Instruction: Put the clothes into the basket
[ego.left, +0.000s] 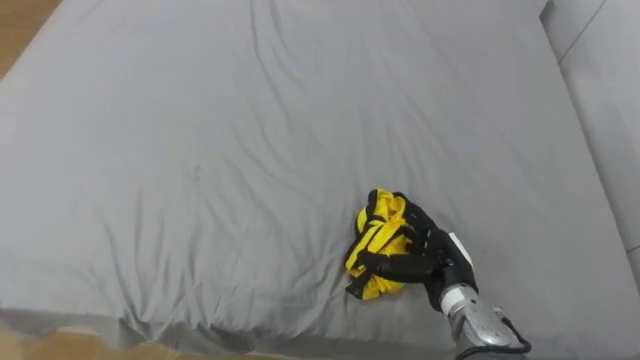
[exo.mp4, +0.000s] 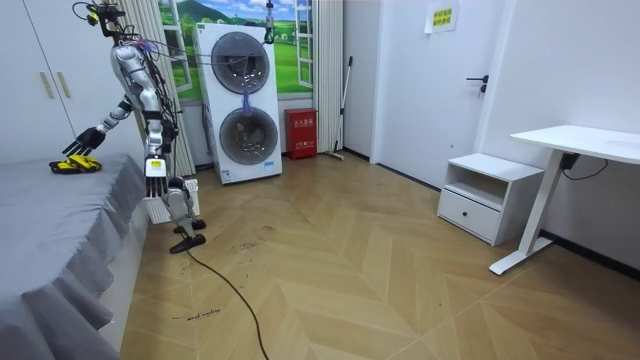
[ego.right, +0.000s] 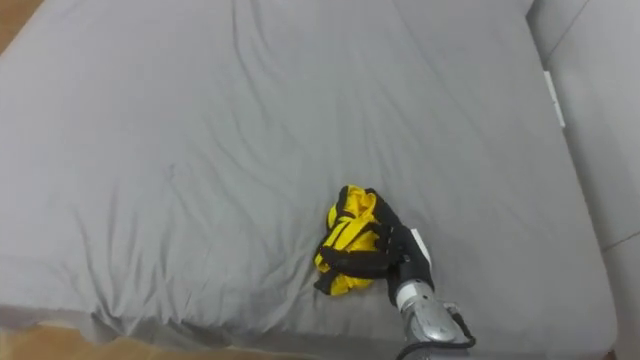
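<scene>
Robot's right hand closes on yellow garment at near edge of grey bed

Left of the bundle, the creased sheet lies bare. The crumpled yellow-and-black garment rests on it toward the near right, the dark fingers spread over and around it. The robot stands at the bedside, its left hand hanging low by the mattress. The grasp looks nearly set. To lift well, it should gather the whole bundle, pinch no sheet beneath, and rise straight so no loose end trails on the way to the basket.
</scene>
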